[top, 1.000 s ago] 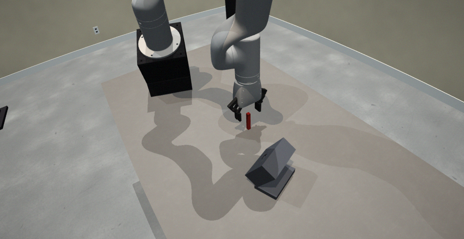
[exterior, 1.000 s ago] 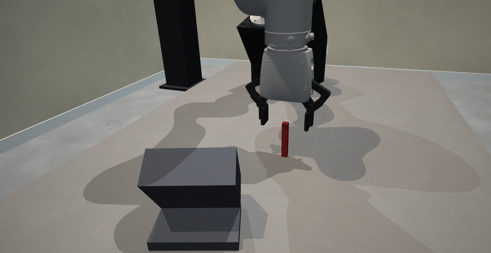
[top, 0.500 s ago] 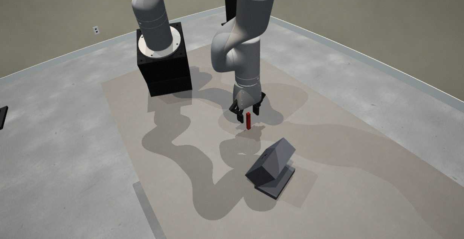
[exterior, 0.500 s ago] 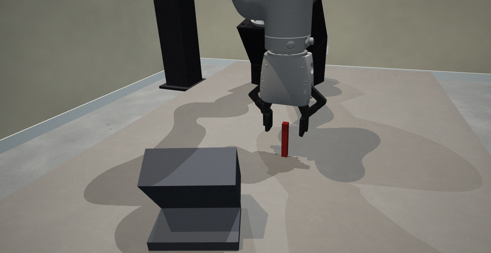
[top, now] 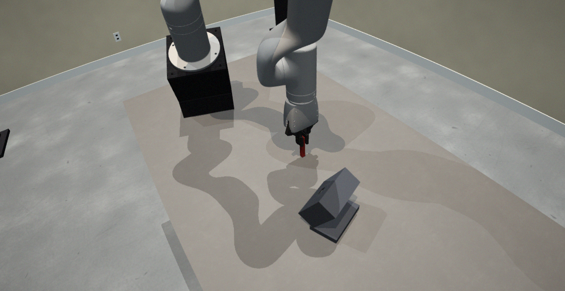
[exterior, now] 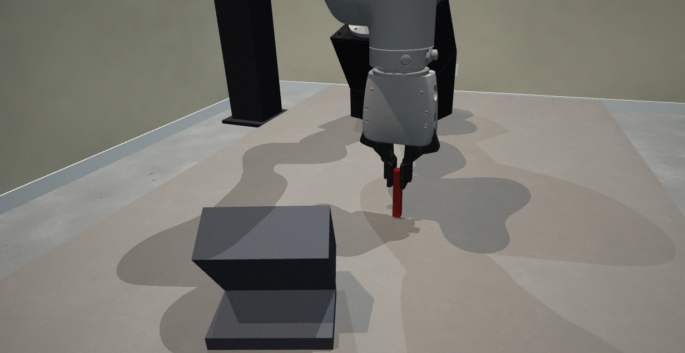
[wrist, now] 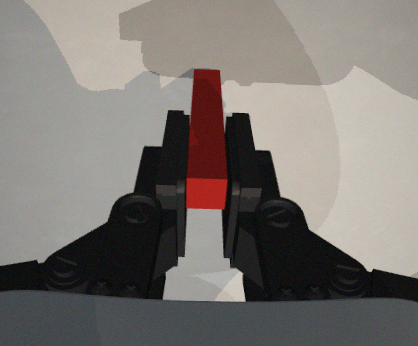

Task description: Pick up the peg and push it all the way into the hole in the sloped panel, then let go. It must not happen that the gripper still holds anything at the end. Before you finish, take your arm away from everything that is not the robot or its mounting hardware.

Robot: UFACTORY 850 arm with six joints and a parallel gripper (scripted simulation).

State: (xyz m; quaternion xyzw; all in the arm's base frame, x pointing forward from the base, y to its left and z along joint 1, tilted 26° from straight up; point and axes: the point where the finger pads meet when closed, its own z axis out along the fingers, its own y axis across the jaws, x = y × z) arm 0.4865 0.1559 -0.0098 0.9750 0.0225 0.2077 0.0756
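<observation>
A red square peg (top: pixel 302 150) (exterior: pixel 396 202) (wrist: pixel 207 125) stands upright on the beige mat (top: pixel 221 139) (exterior: pixel 527 297). My gripper (top: pixel 301 139) (exterior: pixel 397 178) (wrist: pixel 206 147) points straight down and is shut on the peg's upper end, one black finger on each side. The peg's lower end still touches the mat. The dark grey block with the sloped panel (top: pixel 331 196) (exterior: pixel 264 233) stands on its flat base a short way in front of the peg. A small dark hole (top: pixel 323 189) shows on the sloped face in the top view; the exterior view shows only the block's back.
The arm's black pedestal (top: pixel 199 77) (exterior: pixel 445 63) stands behind the gripper. A tall black post (exterior: pixel 249 55) stands at the back left near the wall. A dark flat thing (top: pixel 2 141) lies at the far left edge of the floor.
</observation>
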